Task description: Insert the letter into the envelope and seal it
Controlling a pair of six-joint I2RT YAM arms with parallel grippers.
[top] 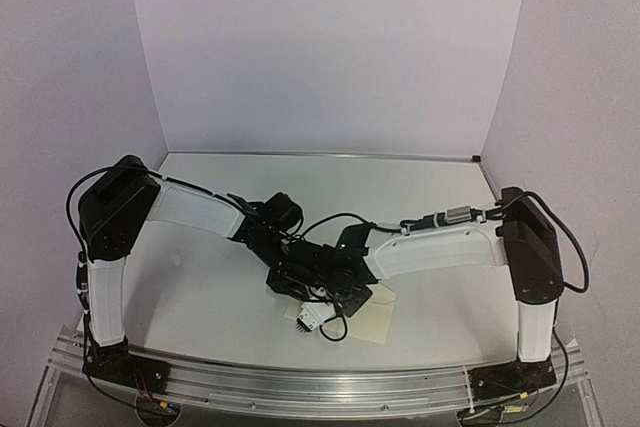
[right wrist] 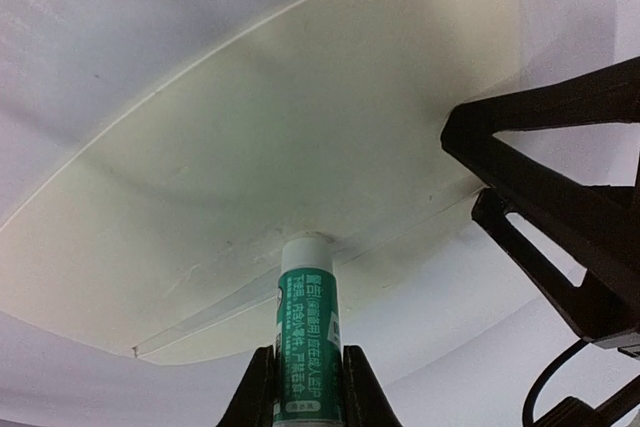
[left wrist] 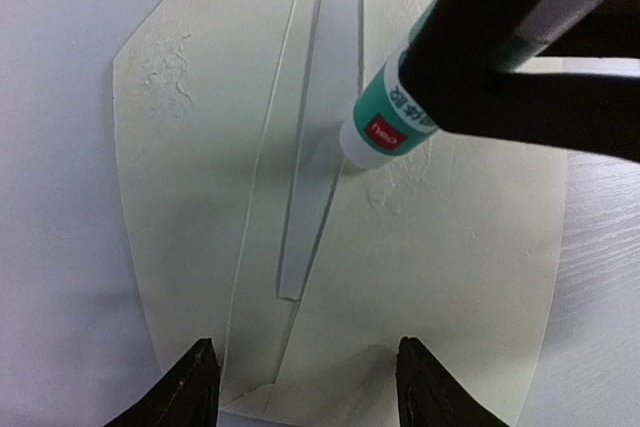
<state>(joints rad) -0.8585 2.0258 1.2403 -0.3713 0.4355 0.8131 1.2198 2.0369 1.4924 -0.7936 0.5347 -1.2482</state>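
Note:
The cream envelope (left wrist: 200, 197) lies flat on the white table, partly under both grippers in the top view (top: 378, 325). A pale grey strip (left wrist: 318, 147) runs along its middle beside a fold. My right gripper (right wrist: 308, 359) is shut on a green-and-white glue stick (right wrist: 308, 332), whose white tip rests on the envelope next to that strip (left wrist: 385, 127). My left gripper (left wrist: 305, 357) is open just over the envelope's near end, with nothing between its fingers. The letter is not in view.
Rough, crinkled patches (left wrist: 165, 77) mark the envelope's paper. The left gripper's dark fingers (right wrist: 560, 207) stand close to the glue stick. White walls (top: 320, 47) close the table at the back and sides. A metal rail (top: 320, 382) runs along the near edge.

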